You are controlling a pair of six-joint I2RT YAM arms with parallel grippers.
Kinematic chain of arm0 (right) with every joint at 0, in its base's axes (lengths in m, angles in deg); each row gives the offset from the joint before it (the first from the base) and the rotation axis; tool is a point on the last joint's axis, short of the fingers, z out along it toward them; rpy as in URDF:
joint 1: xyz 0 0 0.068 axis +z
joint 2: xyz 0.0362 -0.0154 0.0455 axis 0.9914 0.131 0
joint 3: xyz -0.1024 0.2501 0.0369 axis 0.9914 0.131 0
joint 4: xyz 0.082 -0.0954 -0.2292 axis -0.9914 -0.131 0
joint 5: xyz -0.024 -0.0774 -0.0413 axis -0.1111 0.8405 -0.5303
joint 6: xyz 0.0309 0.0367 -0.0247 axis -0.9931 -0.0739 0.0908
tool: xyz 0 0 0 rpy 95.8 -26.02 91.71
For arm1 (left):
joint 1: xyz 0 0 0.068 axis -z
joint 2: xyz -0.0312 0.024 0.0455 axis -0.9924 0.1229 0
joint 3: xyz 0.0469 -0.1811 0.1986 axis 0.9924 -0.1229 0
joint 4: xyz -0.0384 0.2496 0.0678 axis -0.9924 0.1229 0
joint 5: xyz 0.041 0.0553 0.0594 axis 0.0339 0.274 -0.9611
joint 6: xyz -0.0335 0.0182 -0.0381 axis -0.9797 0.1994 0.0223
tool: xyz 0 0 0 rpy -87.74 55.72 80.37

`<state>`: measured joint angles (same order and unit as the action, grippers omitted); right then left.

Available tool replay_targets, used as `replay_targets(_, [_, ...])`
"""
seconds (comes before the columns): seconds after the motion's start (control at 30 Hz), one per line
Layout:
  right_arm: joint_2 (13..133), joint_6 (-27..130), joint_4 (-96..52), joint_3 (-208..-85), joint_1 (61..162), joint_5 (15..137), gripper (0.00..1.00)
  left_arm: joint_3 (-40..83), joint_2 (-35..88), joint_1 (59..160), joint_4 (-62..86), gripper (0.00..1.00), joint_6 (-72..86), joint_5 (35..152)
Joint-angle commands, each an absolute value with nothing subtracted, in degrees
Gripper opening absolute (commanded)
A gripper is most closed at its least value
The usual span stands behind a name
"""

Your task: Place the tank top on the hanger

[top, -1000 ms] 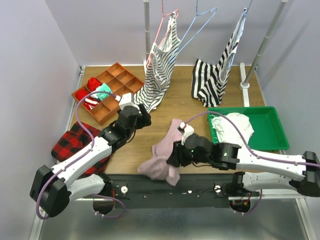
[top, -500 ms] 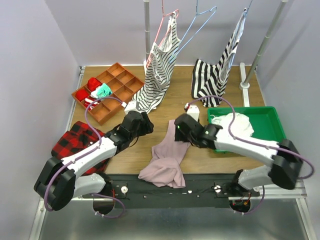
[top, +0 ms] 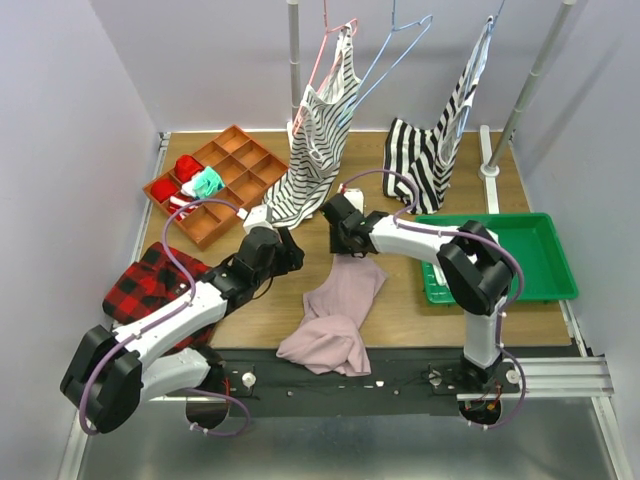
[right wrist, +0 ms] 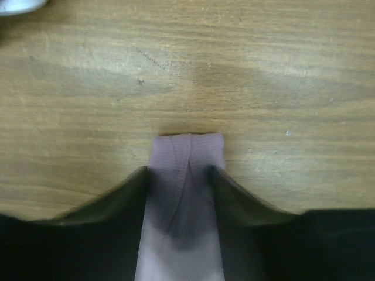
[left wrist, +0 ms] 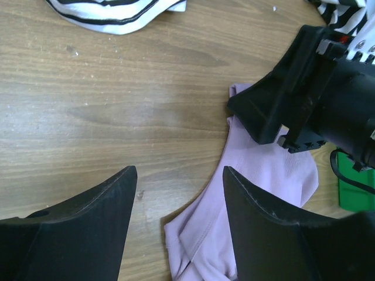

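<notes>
1. My read on the step: the tank top (top: 335,310) is being picked up by one strap so it can go up to the hanger (top: 397,48), which hangs above the back edge of the worktop (top: 400,310).
2. To do it well, I'd keep the pinch deep on the strap and lift slowly so the thin fabric doesn't slip. The other arm can spread the opening.
3. The right fingers (right wrist: 180,172) are just closing on the strap end, with fabric filling the gap.
4. The left fingers (left wrist: 179,187) are wide apart and holding nothing, over bare wood just beside the top.
5. The rest of the top lies bunched up from mid-worktop to the front edge.
</notes>
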<state>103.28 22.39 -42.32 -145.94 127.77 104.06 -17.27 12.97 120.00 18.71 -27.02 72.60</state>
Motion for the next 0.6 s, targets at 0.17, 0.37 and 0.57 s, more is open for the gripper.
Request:
replay_targets(0.17, [103.1,26.4,-45.6,-160.8,128.2,93.6,0.01,-16.4,7.6,118.8,23.1,0.69,-27.3,66.0])
replay_targets(0.37, [99.3,30.4,-53.5,-177.8,134.2,96.2,0.01,-13.2,0.9,117.0,30.3,0.71,-28.7,55.8])
replay_targets(0.57, [82.9,27.1,-46.7,-151.6,132.2,99.4,0.01,-11.9,-3.9,116.8,31.3,0.73,-26.2,54.4])
